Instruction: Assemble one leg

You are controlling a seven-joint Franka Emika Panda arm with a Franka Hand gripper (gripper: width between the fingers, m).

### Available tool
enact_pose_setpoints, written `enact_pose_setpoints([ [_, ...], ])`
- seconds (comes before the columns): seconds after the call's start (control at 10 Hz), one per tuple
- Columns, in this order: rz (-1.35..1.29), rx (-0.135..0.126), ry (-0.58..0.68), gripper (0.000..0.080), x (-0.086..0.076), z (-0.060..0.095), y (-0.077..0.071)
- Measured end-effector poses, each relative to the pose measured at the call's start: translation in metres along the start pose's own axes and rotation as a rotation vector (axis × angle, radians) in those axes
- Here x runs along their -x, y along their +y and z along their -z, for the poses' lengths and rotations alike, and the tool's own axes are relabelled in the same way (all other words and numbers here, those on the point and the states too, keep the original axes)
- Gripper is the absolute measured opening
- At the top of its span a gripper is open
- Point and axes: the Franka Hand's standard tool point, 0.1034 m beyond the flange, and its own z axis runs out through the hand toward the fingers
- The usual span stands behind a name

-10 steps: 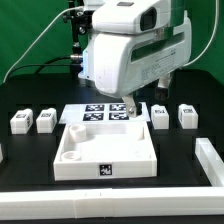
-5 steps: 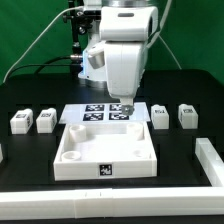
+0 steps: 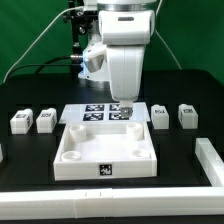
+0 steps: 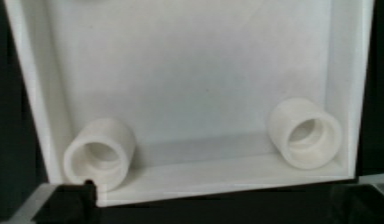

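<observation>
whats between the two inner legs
In the exterior view, the marker board lies between the inner leg on that view's left and the inner leg on its right. The tool shows in front of the board's right end.

The table (image 3: 30, 165) is black and flat. On the exterior view's left, two small white blocks sit side by side: the outer left leg (image 3: 20, 122) and the inner left leg (image 3: 46, 120). On the exterior view's right sit the inner right leg (image 3: 160, 116) and the outer right leg (image 3: 186, 115). Between the pairs, far back, lies the marker board (image 3: 95, 112). Just in front of it is the big white slab (image 3: 105, 150). A white bar (image 3: 210, 160) lies near the right edge.
</observation>
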Motion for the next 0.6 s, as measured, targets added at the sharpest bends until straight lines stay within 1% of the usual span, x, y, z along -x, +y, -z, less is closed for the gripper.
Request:
enact_pose_setpoints([
  [0.1, 0.021, 0.007, 0.003, 0.065, 0.003, -0.012, -0.018],
  [0.2, 0.046, 0.01, 0.009, 0.065, 0.007, -0.028, -0.043],
  [0.3, 0.04, -0.009, 0.013, 0.065, 0.01, -0.042, -0.057],
  [0.4, 0.035, -0.002, 0.02, 0.065, 0.013, -0.052, -0.058],
  [0.5, 0.027, -0.007, 0.028, 0.065, 0.02, -0.066, -0.06],
  [0.6, 0.013, -0.022, 0.03, 0.065, 0.027, -0.074, -0.063],
])
